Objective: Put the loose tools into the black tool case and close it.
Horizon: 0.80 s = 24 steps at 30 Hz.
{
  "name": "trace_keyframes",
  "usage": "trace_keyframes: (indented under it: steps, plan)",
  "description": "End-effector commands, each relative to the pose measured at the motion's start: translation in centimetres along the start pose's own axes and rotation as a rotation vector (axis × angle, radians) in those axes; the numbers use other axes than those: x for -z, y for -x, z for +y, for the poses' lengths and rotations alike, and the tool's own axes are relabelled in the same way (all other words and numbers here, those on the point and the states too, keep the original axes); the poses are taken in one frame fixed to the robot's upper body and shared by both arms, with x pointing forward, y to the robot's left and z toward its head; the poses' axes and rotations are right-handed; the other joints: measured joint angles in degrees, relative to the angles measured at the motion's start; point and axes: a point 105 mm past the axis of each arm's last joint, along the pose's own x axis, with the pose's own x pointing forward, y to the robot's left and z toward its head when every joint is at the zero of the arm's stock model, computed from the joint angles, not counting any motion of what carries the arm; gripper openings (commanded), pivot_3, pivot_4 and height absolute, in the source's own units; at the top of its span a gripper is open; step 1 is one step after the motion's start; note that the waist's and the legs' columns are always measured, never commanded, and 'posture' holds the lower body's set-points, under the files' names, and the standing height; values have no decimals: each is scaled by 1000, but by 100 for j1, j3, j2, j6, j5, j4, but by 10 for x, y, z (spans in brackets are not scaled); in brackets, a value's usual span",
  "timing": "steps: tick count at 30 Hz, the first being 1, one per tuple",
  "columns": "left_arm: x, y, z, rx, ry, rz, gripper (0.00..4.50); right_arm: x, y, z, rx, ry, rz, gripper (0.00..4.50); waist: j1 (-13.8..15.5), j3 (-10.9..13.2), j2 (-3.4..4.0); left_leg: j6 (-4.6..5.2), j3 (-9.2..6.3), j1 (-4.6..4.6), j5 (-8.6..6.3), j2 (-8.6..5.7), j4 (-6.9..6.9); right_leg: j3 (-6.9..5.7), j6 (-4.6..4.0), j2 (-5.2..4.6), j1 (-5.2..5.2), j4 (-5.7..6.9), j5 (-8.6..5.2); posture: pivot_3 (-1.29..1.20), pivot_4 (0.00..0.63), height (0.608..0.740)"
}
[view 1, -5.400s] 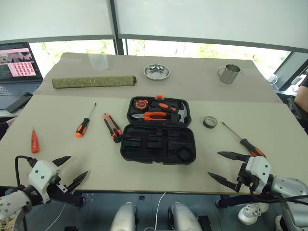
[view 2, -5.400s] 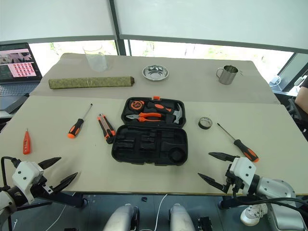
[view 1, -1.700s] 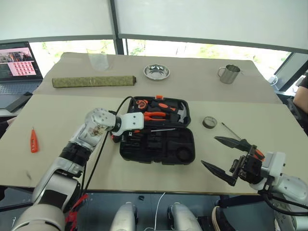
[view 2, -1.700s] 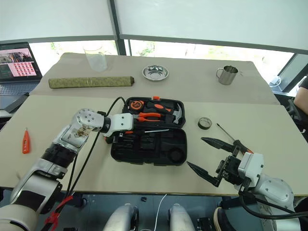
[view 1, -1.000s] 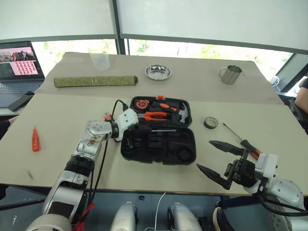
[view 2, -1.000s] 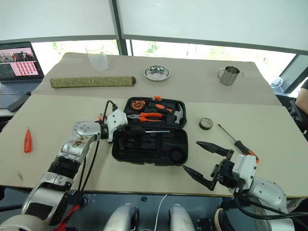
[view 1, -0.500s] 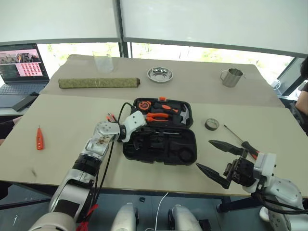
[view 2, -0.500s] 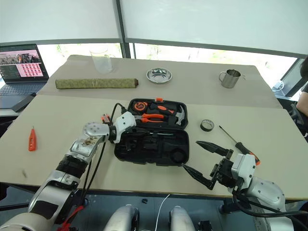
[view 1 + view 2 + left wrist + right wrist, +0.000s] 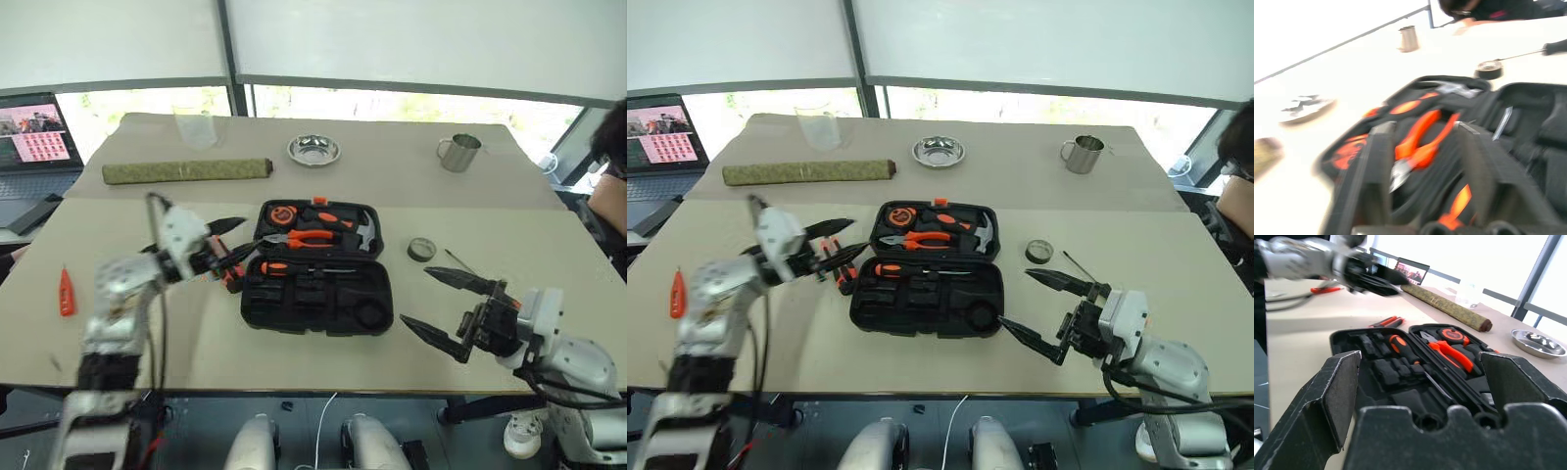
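The black tool case (image 9: 388, 294) lies open mid-table, with orange pliers (image 9: 312, 236) and a hammer (image 9: 364, 231) in its lid. One screwdriver (image 9: 294, 266) rests in the near half. Just left of the case hangs my left gripper (image 9: 235, 242), open and empty. The utility knife (image 9: 231, 277) lies below it, partly hidden. The tester pen (image 9: 66, 291) is far left and the tape roll (image 9: 422, 249) is right of the case. The other screwdriver (image 9: 460, 261) shows its shaft beyond my right gripper (image 9: 416, 297), which is open and low at the case's right.
Along the back stand a rolled green mat (image 9: 186, 170), a glass (image 9: 191, 125), a steel dish (image 9: 313, 149) and a steel mug (image 9: 458, 151). A laptop (image 9: 29, 137) sits far left. A person (image 9: 607, 166) is at the right edge.
My left gripper has opened and pulled back left from the case edge, leaving a screwdriver lying in the case's near half. The right gripper has moved a little forward.
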Motion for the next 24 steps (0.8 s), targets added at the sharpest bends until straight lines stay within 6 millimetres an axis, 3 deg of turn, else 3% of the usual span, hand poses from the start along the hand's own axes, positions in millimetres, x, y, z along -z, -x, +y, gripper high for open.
trace_keyframes:
  steps: [1,3,8,10,16,20,24]
  plan:
    - [2,35,-13,-57,12,16,3788,-3,1,-5,-19,66,-11,4500,4,1,-1,2,0,-1,-2,0,0,2,0,-2,0,-1,-1,0,150,740]
    - [5,54,-19,-108,23,34,4452,-1,3,-7,-10,61,-5,4500,36,5,-7,2,-1,-5,-3,6,1,-1,1,-5,-2,-1,-2,0,150,740]
    - [15,100,-33,-223,86,102,4452,1,16,-9,17,32,18,4500,148,6,-7,0,3,-2,-3,13,5,-7,-4,-14,4,-9,-7,0,150,740]
    - [17,109,-43,-219,124,119,4452,6,30,-15,84,31,56,4500,145,6,-7,-1,10,-2,-4,16,5,-5,-32,-17,-1,-9,-25,0,150,740]
    - [8,85,-71,21,90,71,4452,23,96,-13,302,-2,226,4500,263,5,-6,-2,16,-2,-4,11,5,-10,-16,-21,3,-8,-63,0,150,740]
    - [0,69,-72,134,67,45,4452,33,145,6,445,-33,361,4500,241,1,1,-5,23,-1,-6,16,2,-7,-25,-18,-1,-6,-73,0,150,740]
    - [-2,56,-82,258,87,24,4452,42,173,11,593,-77,442,4500,134,-7,16,-7,29,0,-8,38,-2,-5,-30,-6,-2,-6,-77,0,150,740]
